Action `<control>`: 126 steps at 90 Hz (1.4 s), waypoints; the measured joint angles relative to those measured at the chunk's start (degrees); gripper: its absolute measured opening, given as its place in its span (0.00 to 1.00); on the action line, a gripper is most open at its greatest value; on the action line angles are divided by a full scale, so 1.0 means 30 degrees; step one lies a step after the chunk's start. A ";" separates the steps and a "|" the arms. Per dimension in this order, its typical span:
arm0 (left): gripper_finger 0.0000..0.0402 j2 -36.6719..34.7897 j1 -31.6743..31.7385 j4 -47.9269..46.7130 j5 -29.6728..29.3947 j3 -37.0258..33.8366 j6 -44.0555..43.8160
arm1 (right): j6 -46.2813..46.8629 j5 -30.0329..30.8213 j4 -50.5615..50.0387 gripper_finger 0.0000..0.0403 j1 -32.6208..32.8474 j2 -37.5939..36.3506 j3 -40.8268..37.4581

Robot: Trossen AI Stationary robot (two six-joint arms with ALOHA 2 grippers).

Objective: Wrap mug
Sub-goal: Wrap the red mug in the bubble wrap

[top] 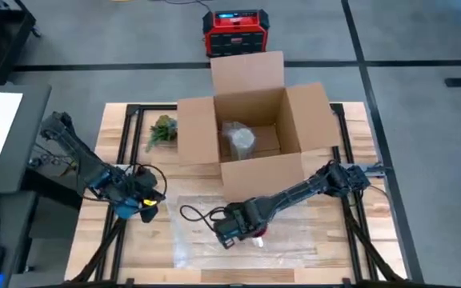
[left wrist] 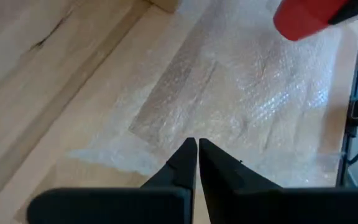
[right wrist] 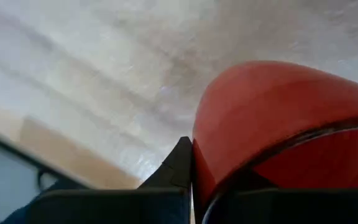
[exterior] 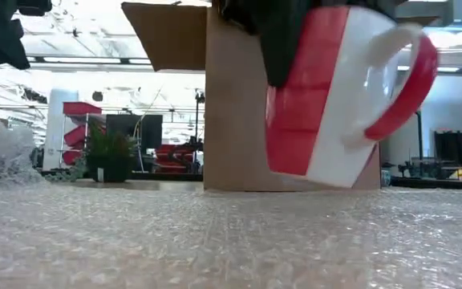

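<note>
The right pincer [top: 242,228] grips the red-and-white mug [exterior: 339,100], hanging just above the bubble wrap [top: 214,236] near the desk's front edge. No wrapping has begun yet; the left pincer [left wrist: 196,152], clenched and empty, waits at the sheet's left edge.

I had the high camera looking down at an angle over the whole surface [top: 134,240]. The low one sat at surface level, facing the room. Both caught the cardboard box [top: 250,132].
</note>
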 joint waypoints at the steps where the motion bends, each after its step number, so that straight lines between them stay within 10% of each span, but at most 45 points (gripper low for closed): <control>1: 0.00 0.0085 0.0000 0.0013 0.0009 0.0000 0.0000 | -0.0074 0.0000 0.0007 0.00 -0.0037 0.0030 0.0000; 91: 0.00 0.2635 -0.0017 0.5161 0.2555 0.0007 0.4245 | -0.0912 -0.2246 -0.1053 0.02 -0.0323 0.1239 0.0007; 126: 0.00 0.9237 0.1990 0.6669 0.3961 0.0015 0.7886 | -0.0750 -0.2812 -0.1861 0.02 0.0302 0.1274 0.0007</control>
